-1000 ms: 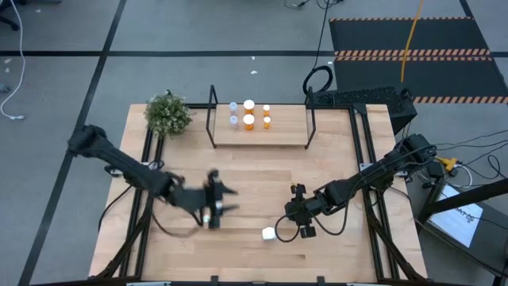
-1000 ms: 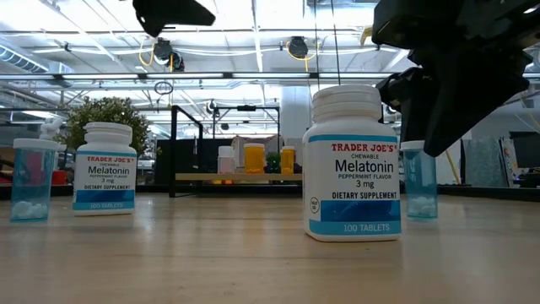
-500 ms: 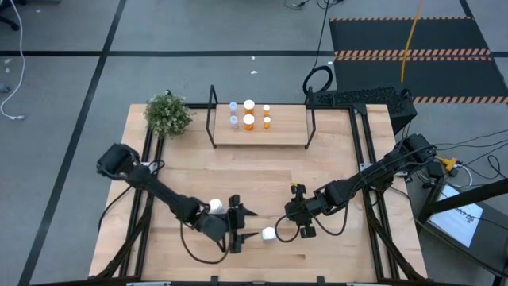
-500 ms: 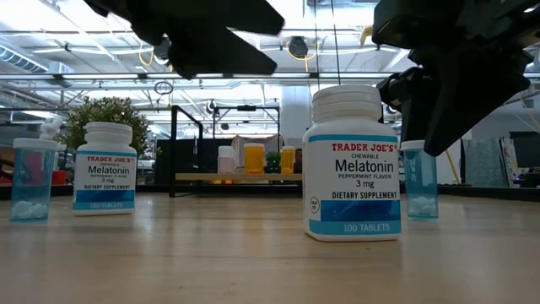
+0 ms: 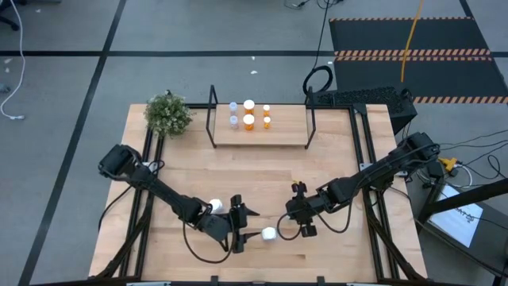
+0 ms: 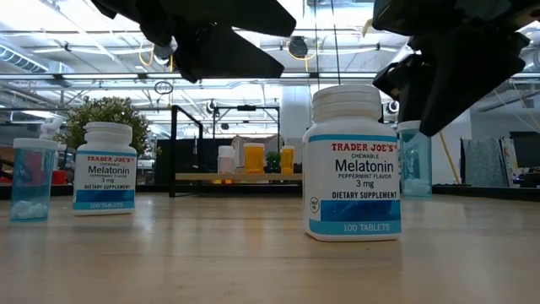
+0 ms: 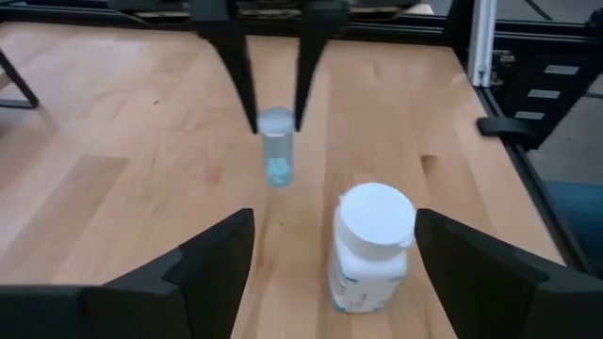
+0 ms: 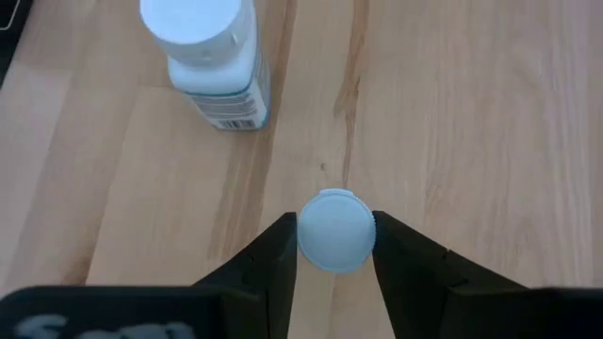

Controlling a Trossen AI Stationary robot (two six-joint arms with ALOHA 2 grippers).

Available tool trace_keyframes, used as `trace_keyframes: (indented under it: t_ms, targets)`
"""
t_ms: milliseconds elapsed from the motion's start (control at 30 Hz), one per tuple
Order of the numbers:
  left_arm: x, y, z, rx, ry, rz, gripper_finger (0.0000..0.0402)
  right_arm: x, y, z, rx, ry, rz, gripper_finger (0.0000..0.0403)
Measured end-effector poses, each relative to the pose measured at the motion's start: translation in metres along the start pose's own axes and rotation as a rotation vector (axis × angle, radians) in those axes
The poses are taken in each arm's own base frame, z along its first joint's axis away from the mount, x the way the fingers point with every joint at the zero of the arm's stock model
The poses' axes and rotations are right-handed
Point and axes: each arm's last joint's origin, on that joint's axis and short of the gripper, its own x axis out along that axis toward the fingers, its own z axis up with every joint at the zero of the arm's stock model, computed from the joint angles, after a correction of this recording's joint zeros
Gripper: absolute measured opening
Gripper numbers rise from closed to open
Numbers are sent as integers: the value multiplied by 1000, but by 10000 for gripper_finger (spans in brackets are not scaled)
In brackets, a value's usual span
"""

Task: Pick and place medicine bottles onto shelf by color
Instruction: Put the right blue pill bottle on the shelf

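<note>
**A:** Pale blue plastic, item one. High view first. Where is it?

**B:** Pale blue bottle [image 5: 302, 225], front of the table [image 5: 341, 159], clenched in the right gripper [image 5: 302, 227]. Item two: white Melatonin bottle [image 5: 268, 234], standing just beside it. The left gripper [image 5: 240, 231] is level with item two, fingers spread, holding nothing. Item three: shelf [image 5: 290, 131] at the far edge, well apart from both. It holds pale bottles at its left end, orange ones toward the middle, and its right half is bare board. A plant [image 5: 168, 114] sits off its left end.

**A:** Low view?

**B:** The blue bottle hangs from the right fingers, apparently raised off the wood and close behind the Melatonin bottle. To the left stand a second Melatonin bottle [image 6: 105, 169] and another blue bottle [image 6: 31, 180], both untouched.

**A:** Left wrist view?

**B:** The white bottle stands between the left arm's open fingers [image 7: 215, 266], nearer one of them. Neither finger touches it.

**A:** Right wrist view?

**B:** The round blue cap is pinched squarely between both dark fingers, and the grip looks centred.

**A:** Handling notes for the step?

**B:** As I judge it:
- **Right arm:** lift straight up before travelling, since the white bottle is close enough to be clipped. Carry the blue bottle upright to the pale group at the shelf's left end. Set it beside those bottles, not against them, and let go only once the base is down.
- **Left arm:** centre the fingers on the white bottle before closing. An off-centre squeeze would likely tip so tall and light a thing.
- **Both arms:** they work close together, so move one at a time.
</note>
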Motion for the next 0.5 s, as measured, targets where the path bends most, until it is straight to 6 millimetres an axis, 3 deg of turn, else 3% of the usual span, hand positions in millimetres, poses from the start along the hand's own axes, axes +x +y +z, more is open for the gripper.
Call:
trace_keyframes:
  t_ms: [267, 500]
  targets:
    - [-1, -1, 0, 1, -1, 0, 283, -3, -5, 4, 11, 31, -3, 121]
    - [0, 0, 0, -2, -2, 5, 283, -30, -7, 27, 19, 114, -24, 121]
